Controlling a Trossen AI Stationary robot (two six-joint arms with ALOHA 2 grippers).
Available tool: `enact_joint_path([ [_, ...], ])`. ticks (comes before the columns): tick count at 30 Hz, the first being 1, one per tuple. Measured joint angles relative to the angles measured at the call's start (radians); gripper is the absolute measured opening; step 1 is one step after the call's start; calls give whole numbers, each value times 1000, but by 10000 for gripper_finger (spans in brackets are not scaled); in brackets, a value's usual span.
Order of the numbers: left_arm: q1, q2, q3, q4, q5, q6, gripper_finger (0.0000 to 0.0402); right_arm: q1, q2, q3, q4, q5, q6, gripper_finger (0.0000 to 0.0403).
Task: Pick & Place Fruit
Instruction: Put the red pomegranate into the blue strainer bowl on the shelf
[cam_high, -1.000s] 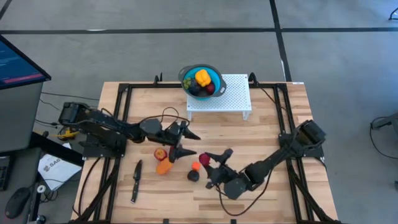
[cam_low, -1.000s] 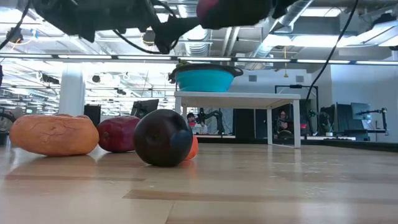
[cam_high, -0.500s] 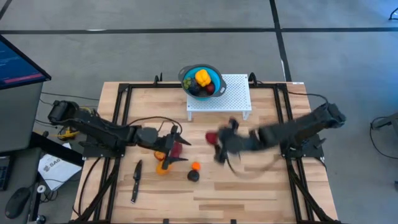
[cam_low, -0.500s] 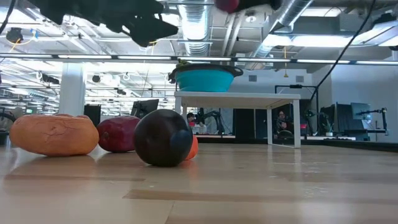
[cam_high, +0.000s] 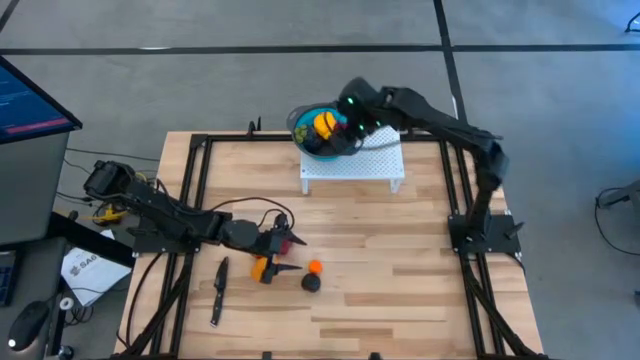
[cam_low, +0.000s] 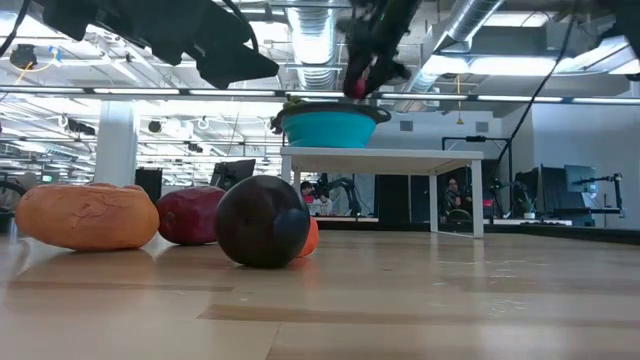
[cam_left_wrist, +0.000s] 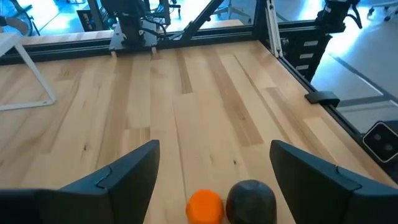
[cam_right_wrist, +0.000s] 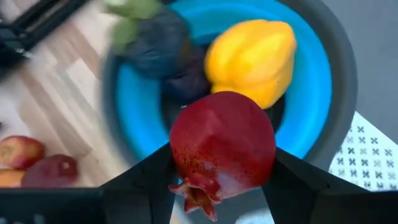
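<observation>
The right gripper (cam_right_wrist: 221, 186) is now hanging over the round blue bowl with the dark rim (cam_high: 296, 126), pinching a red pomegranate-shaped toy fruit (cam_right_wrist: 222, 146) between its fingers; half a second ago it was carrying that fruit above the middle of the wooden tabletop (cam_high: 400, 260). The bowl is sitting on a small white perforated stand (cam_high: 375, 160) and is already holding a yellow toy fruit (cam_right_wrist: 252, 59) and some dark purple ones (cam_right_wrist: 163, 43). The left gripper (cam_left_wrist: 211, 180) is hovering well above the tabletop with its fingers spread, having moved a little across and down since then. Just ahead of it, a small orange ball-shaped fruit (cam_left_wrist: 204, 206) and a near-black rounded fruit (cam_left_wrist: 250, 200) are lying side by side. A dark red fruit (cam_low: 190, 214) and a larger orange fruit (cam_low: 87, 216) are lying beside that gripper, and a slim black knife (cam_high: 217, 289) is lying apart.
</observation>
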Motion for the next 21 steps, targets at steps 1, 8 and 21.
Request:
enact_joint_path([
  [1, 0, -1, 0, 0, 0, -3, 296, -18, 29, 26, -23, -14, -5, 194],
  [8, 0, -2, 0, 0, 0, -4, 296, -80, 171, 170, -184, -22, -38, 196],
  [21, 0, -2, 0, 1, 1, -3, 296, -81, 191, 182, -186, -17, -74, 235],
])
